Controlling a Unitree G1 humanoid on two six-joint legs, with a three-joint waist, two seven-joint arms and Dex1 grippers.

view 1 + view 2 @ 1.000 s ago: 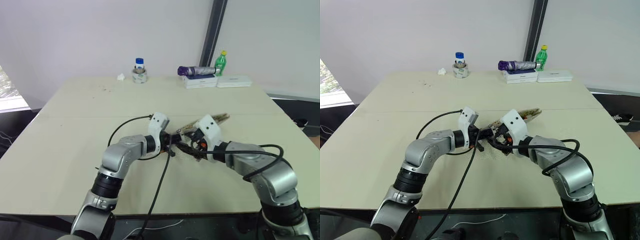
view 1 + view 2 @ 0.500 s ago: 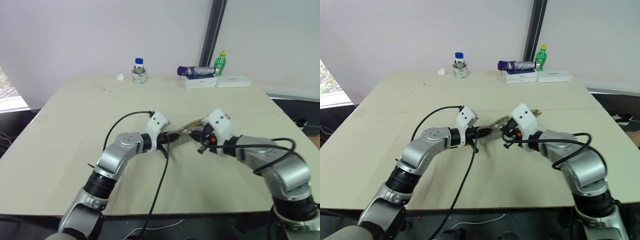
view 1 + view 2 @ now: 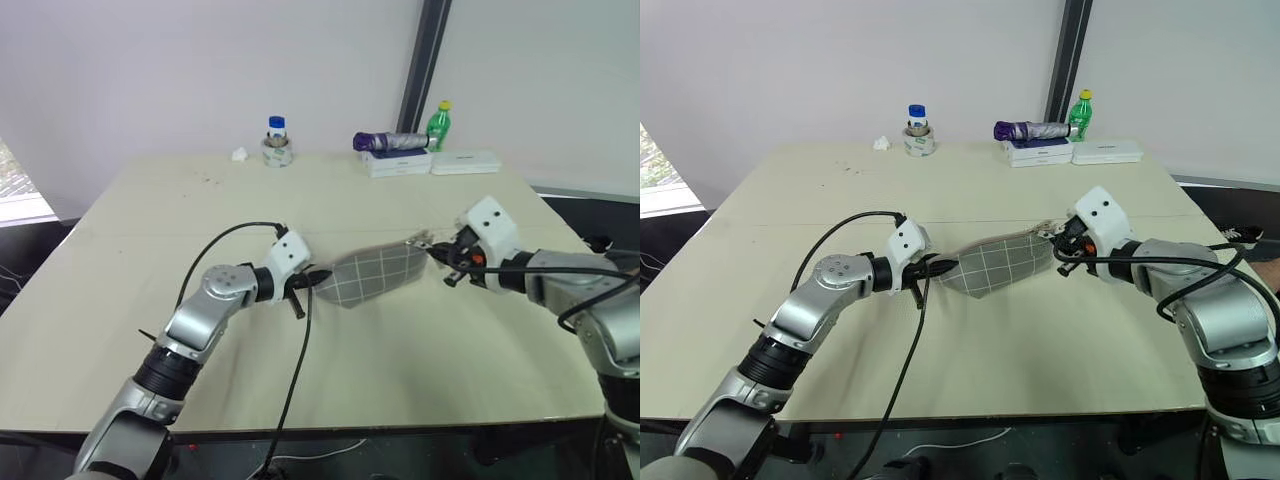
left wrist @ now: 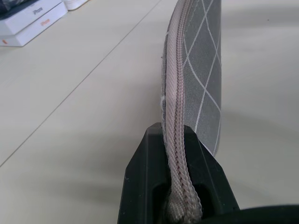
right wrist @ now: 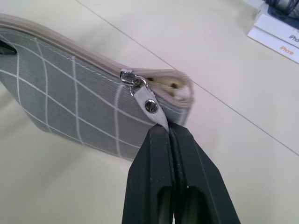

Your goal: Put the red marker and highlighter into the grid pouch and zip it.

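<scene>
the left gripper [image 3: 305,281] sits left of centre over the table [image 3: 150,260], its jaws clamped on the end of the pouch [image 3: 372,275]. in the left wrist view the two black fingers [image 4: 145,177] pinch the beige zipper tape [image 4: 175,107] between them, with the grey gridded cloth running away edge-up from the grip. a black cable [image 3: 300,370] hangs from that wrist down over the near table edge.

the pouch stretches between the two grippers at mid-table, held up by its ends, its lower edge sagging close to the tabletop; whether it touches the table is hard to tell. its side of white grid lines faces the camera. the zipper is closed along most of its length; in the right wrist view the slider [image 5: 127,77] sits near the right end, with a short gap beyond it still open and something pale yellowish just visible inside. the marker and highlighter are not to be made out apart from that.

the right gripper [image 3: 447,262] is at the pouch's right end, jaws shut on the pale grey pull tab [image 5: 152,107], whose tip goes in between the fingertips.

at the far edge of the table stand a jar [image 3: 277,142] with a blue lid, a scrap of white paper [image 3: 240,154] beside it, and further right white boxes [image 3: 430,163] with a purple umbrella [image 3: 390,141] lying on them and a green bottle [image 3: 440,124] behind.
</scene>
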